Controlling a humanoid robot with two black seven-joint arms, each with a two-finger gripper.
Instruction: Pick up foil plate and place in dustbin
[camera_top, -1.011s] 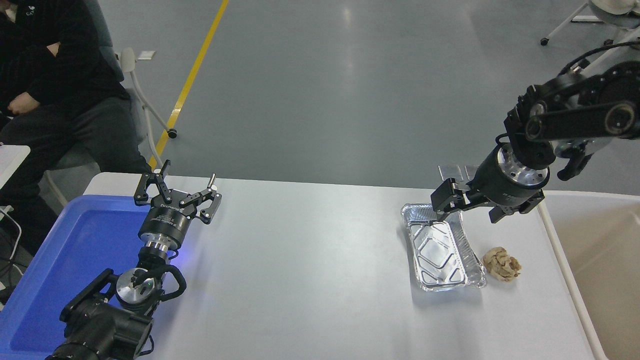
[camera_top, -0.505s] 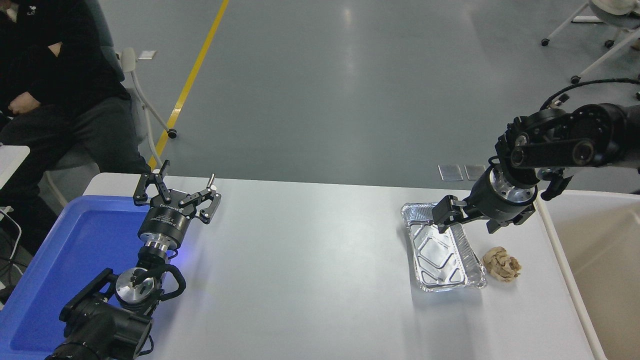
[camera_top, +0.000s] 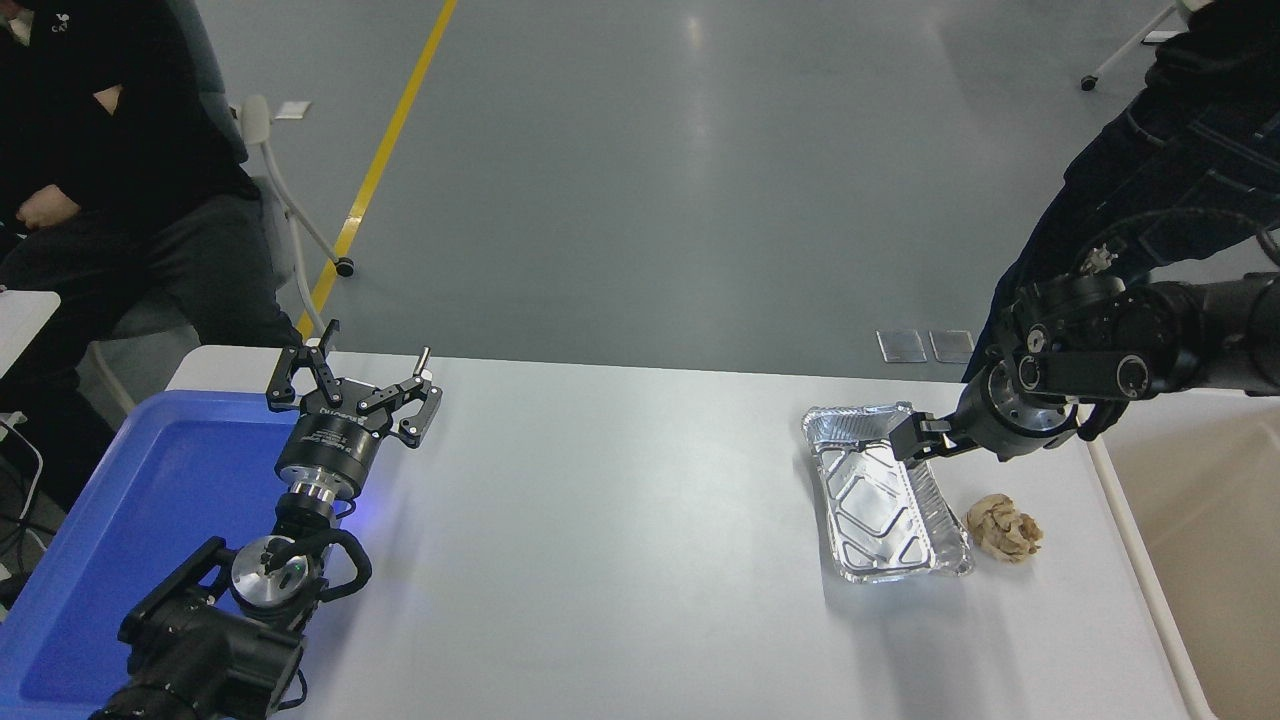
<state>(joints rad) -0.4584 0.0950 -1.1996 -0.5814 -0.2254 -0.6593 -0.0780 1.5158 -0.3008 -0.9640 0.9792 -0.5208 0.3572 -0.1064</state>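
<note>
1. Foil plate (camera_top: 885, 497) lies flat on the white table (camera_top: 620, 540), toward the right edge, closer to the far edge than the near one. Its long axis runs from the far edge toward the near edge, tilted slightly so the near end sits further right.
2. Right gripper (camera_top: 910, 440) is still well above the plate's far right corner, coming in from the right side. Fingertips point nearly straight down, well above the crimped rim; whether they are spread or pinched I cannot tell (black on black, and small).
3. The relation that matters: the plate's body extends from the fingertips toward the near edge, so any hold would be at one end of the long axis, and the free end would likely sag or swing.
4. Dustbin (camera_top: 1120, 500) stands off the table's right edge, on the same side as the working arm, so the carry looks short.
5. Crumpled paper ball (camera_top: 1004, 527) sits just beside the plate's right long side, apart from it, between plate and dustbin.
6. Left gripper (camera_top: 355, 385) is parked near the far left corner, fingers spread, holding nothing, well apart from the plate. Right arm is plainly the nearer.
</note>
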